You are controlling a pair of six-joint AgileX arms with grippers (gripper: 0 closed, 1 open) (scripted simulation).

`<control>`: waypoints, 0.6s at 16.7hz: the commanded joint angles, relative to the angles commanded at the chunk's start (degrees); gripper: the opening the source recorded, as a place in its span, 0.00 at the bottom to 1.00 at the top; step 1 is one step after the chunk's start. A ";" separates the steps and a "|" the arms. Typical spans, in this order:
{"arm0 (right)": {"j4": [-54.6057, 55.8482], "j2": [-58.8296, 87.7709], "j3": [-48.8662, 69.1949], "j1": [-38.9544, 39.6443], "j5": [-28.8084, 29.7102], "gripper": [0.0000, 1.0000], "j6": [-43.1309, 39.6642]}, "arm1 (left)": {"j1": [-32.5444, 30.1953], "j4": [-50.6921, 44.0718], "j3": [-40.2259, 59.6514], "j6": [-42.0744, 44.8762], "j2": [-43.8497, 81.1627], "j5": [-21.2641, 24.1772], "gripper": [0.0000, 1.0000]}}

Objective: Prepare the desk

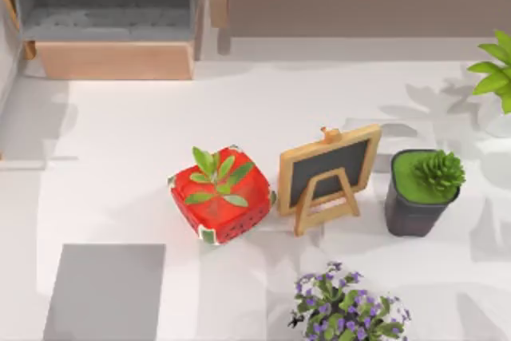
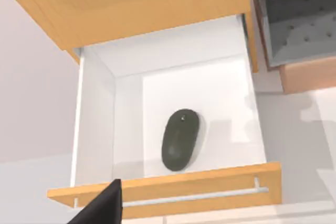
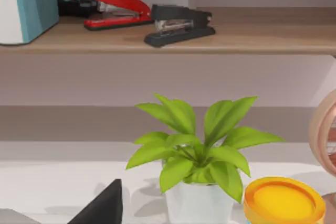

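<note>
The desk (image 1: 120, 165) is a broad white tabletop with a small grey mat (image 1: 104, 293) at its front left. In the left wrist view my left gripper (image 2: 105, 207) hangs over an open wooden drawer (image 2: 173, 190) with a white inside. A dark computer mouse (image 2: 180, 140) lies on the drawer's floor, apart from the gripper. In the right wrist view my right gripper (image 3: 105, 205) is low above the desk (image 3: 58, 187), facing a leafy green plant in a white pot (image 3: 194, 153).
A red watermelon-patterned planter (image 1: 221, 193), a small chalkboard easel (image 1: 327, 173), a dark pot with a succulent (image 1: 423, 189) and purple flowers (image 1: 347, 309) stand mid-desk. A back shelf (image 3: 252, 35) holds a red stapler (image 3: 118, 8) and a black stapler (image 3: 178, 24). An orange-lidded jar (image 3: 283, 203) stands by the plant.
</note>
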 joint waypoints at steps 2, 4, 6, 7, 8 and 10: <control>0.00 0.00 0.00 0.00 0.00 1.00 0.00 | 1.84 -6.66 13.32 3.21 13.86 0.21 1.00; 0.00 0.00 0.00 0.00 0.00 1.00 0.00 | 3.48 -12.37 24.67 6.17 27.80 0.33 1.00; 0.00 0.00 0.00 0.00 0.00 1.00 0.00 | 4.76 -16.89 33.76 8.77 41.19 0.37 1.00; 0.00 0.00 0.00 0.00 0.00 1.00 0.00 | 5.28 -18.69 37.57 9.94 47.47 0.37 1.00; 0.00 0.00 0.00 0.00 0.00 1.00 0.00 | 5.73 -20.22 41.01 11.03 53.39 0.35 1.00; 0.00 0.00 0.00 0.00 0.00 1.00 0.00 | 6.39 -22.59 47.03 12.98 63.85 0.27 1.00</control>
